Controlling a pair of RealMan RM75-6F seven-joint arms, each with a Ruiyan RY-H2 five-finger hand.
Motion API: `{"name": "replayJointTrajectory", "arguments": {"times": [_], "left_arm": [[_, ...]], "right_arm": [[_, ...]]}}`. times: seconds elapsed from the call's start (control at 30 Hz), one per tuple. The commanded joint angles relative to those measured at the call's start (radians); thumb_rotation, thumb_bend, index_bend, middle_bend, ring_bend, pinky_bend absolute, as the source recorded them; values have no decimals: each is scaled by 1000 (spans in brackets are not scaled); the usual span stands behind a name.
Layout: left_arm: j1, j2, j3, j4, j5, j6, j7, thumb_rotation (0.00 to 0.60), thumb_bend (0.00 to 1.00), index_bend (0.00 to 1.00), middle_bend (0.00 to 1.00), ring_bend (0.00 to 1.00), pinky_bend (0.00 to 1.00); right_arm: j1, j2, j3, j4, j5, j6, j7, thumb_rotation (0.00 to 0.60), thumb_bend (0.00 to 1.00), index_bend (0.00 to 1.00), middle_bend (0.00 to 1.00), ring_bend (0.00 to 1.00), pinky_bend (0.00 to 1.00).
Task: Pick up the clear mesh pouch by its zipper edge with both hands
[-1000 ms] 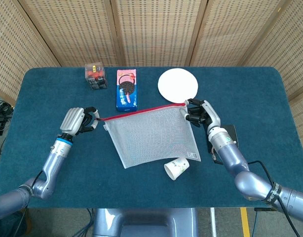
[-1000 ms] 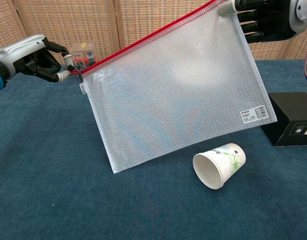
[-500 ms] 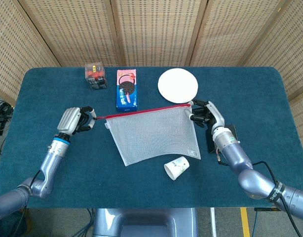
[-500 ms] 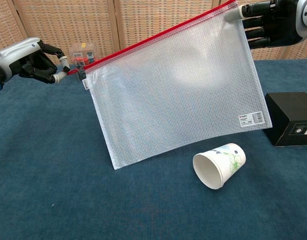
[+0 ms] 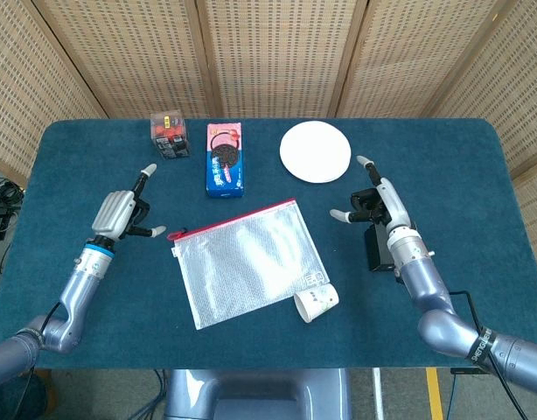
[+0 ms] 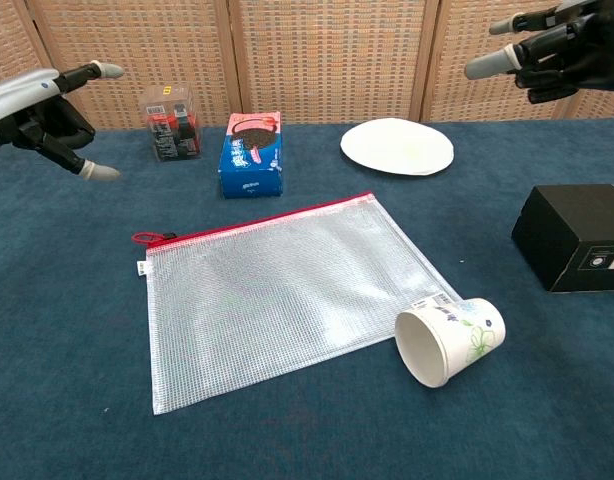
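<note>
Trouble in the head view lies in the gap: the left hand [image 5: 118, 213] and right hand [image 5: 378, 199] both hang spread and holding nothing, while the clear mesh pouch [image 5: 247, 260] lies flat on the table [image 5: 67, 166] between them, its red zipper edge [image 5: 236, 219] reaching toward the left hand, so a regrasp could pinch mesh instead. From the chest view, the paper cup [image 6: 448, 338] touches the pouch's corner below the right hand, and lifting could roll it away.

Both hands released the pouch [image 5: 248, 259], which dropped flat onto the table.
</note>
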Motion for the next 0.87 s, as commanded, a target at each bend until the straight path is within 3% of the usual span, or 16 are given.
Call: {"name": "replayJointTrajectory", "arguments": {"times": [0.03,0.13,0.2,0.23,0.3,0.33,0.4,0.47,0.53,0.73,0.87], "left_arm": [[31,28,-8,-30,15,74,27,600,0,0,888,949,1000],[64,42,-3,-39,40,159,77,600,0,0,826,883,971],[105,64,19,-50,68,239,176,600,0,0,708,774,852],[130,84,34,-78,71,265,238,600,0,0,592,674,733],[167,122,53,-143,61,288,327,600,0,0,298,428,454],[192,149,64,-193,50,304,380,600,0,0,203,345,367],[230,187,82,-268,37,327,447,600,0,0,25,124,152],[261,219,100,-335,27,340,491,600,0,0,0,22,46],[299,262,129,-411,16,349,533,600,0,0,0,0,3],[410,300,190,-502,49,468,624,600,0,0,0,0,0],[454,293,205,-509,80,518,616,600,0,0,0,0,0]], "right_arm": [[-46,10,-52,-17,-125,69,-52,600,0,1,920,917,998],[-90,19,-106,-19,-265,135,-95,600,0,33,908,906,981],[-131,30,-182,2,-427,224,-183,600,0,62,855,854,924],[-158,31,-222,17,-514,278,-218,600,0,68,816,812,877],[-196,33,-271,40,-615,345,-255,600,0,71,672,653,687],[-219,38,-301,54,-671,381,-277,600,0,71,598,572,589],[-254,47,-342,76,-739,432,-319,600,0,71,346,302,270],[-284,55,-371,91,-788,475,-357,600,0,68,173,116,77],[-325,63,-406,106,-844,534,-404,600,0,56,75,21,6],[-449,42,-477,172,-966,708,-487,600,0,37,30,0,0],[-490,29,-494,199,-1002,750,-479,600,0,37,30,0,0]]}}
